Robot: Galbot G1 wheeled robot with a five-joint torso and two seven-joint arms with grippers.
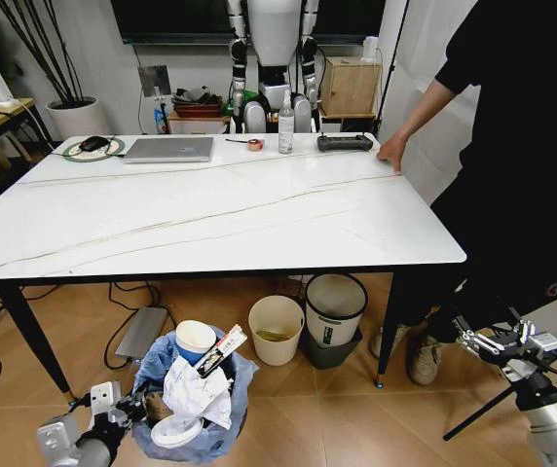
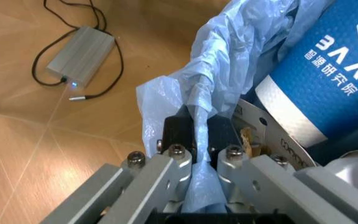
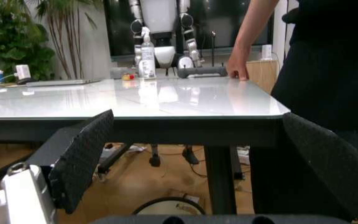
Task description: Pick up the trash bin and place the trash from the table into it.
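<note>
Head view: the trash bin, brimming with blue paper cup and tissue, sits below the table, left gripper pinching its bag; right gripper spread. Collection appears finished.

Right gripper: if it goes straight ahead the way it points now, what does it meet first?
Probably the front edge of the table, or its black leg just below. The open right gripper faces them with nothing nearer between, though depth is unclear.
</note>
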